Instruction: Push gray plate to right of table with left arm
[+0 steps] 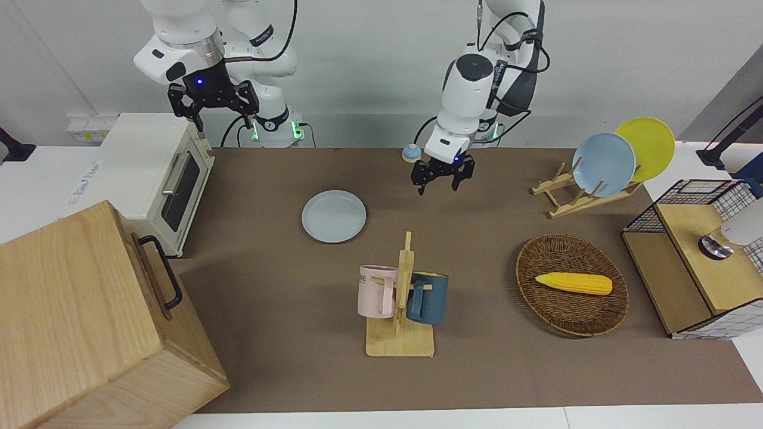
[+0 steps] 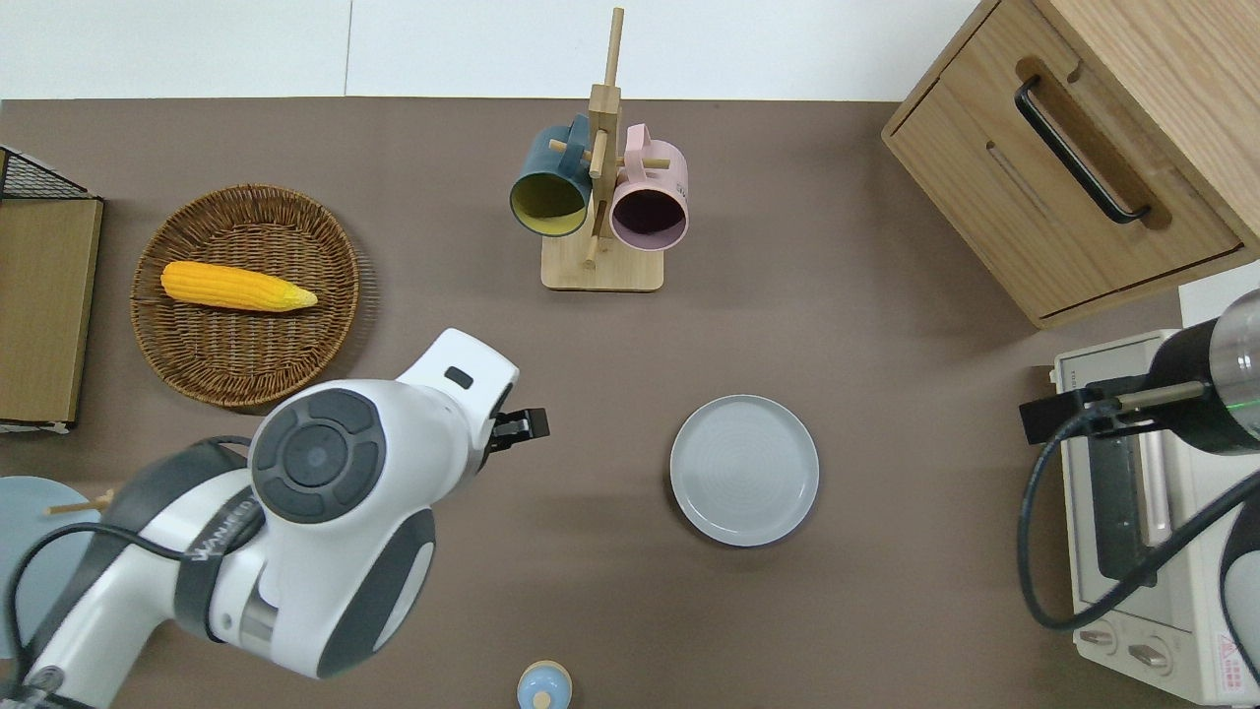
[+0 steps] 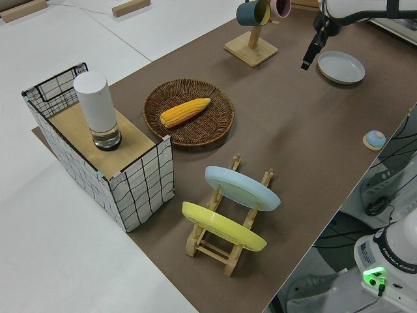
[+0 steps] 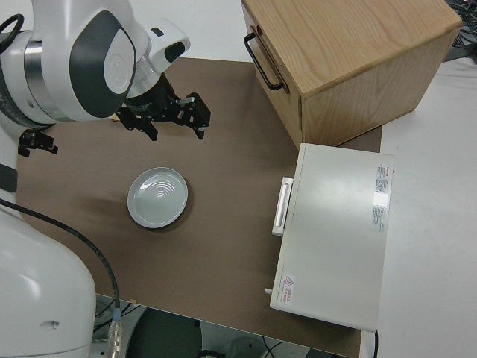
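The gray plate (image 1: pixel 334 216) lies flat on the brown table (image 1: pixel 489 369), nearer to the robots than the mug rack; it also shows in the overhead view (image 2: pixel 744 470), the left side view (image 3: pixel 341 66) and the right side view (image 4: pixel 157 196). My left gripper (image 1: pixel 440 185) is open and empty, up in the air over bare table, well clear of the plate toward the left arm's end. In the overhead view only one of its fingers (image 2: pixel 522 425) sticks out from under the arm. My right gripper (image 1: pixel 220 116) is open, and that arm is parked.
A mug rack (image 1: pixel 400 298) holds a pink and a blue mug. A wicker basket (image 1: pixel 572 316) holds a corn cob. A plate rack (image 1: pixel 572 199) holds a bluer plate and a yellow one. A toaster oven (image 1: pixel 158 179), a wooden cabinet (image 1: pixel 89 322) and a small blue knob (image 1: pixel 409 153) also stand here.
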`<act>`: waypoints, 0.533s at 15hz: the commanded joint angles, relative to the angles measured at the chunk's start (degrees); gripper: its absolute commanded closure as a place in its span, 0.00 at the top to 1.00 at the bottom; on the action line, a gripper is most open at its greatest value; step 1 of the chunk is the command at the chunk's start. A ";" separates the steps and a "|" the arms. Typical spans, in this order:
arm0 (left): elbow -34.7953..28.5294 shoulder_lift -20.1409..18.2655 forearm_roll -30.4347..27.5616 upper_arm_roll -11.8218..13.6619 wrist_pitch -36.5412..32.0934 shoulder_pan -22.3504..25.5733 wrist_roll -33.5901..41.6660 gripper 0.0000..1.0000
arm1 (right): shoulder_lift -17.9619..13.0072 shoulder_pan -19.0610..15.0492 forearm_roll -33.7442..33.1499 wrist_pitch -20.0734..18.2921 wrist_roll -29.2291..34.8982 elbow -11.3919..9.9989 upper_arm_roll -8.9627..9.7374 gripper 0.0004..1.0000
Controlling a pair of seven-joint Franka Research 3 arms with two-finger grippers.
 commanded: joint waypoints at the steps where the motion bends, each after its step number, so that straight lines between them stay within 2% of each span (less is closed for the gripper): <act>1: 5.59 -0.27 1.68 -0.55 -7.56 6.51 8.05 1.00 | -0.60 -0.46 -0.03 -0.68 -0.43 -0.23 0.30 1.00; 4: 10.78 -0.27 1.59 -0.47 -14.15 10.38 13.60 1.00 | -0.60 -0.46 0.05 -0.68 -0.43 -0.23 0.30 1.00; 8: 13.76 -1.93 2.29 -0.20 -19.34 13.55 15.62 1.00 | -0.60 -0.46 -0.03 -0.68 -0.43 -0.23 0.30 1.00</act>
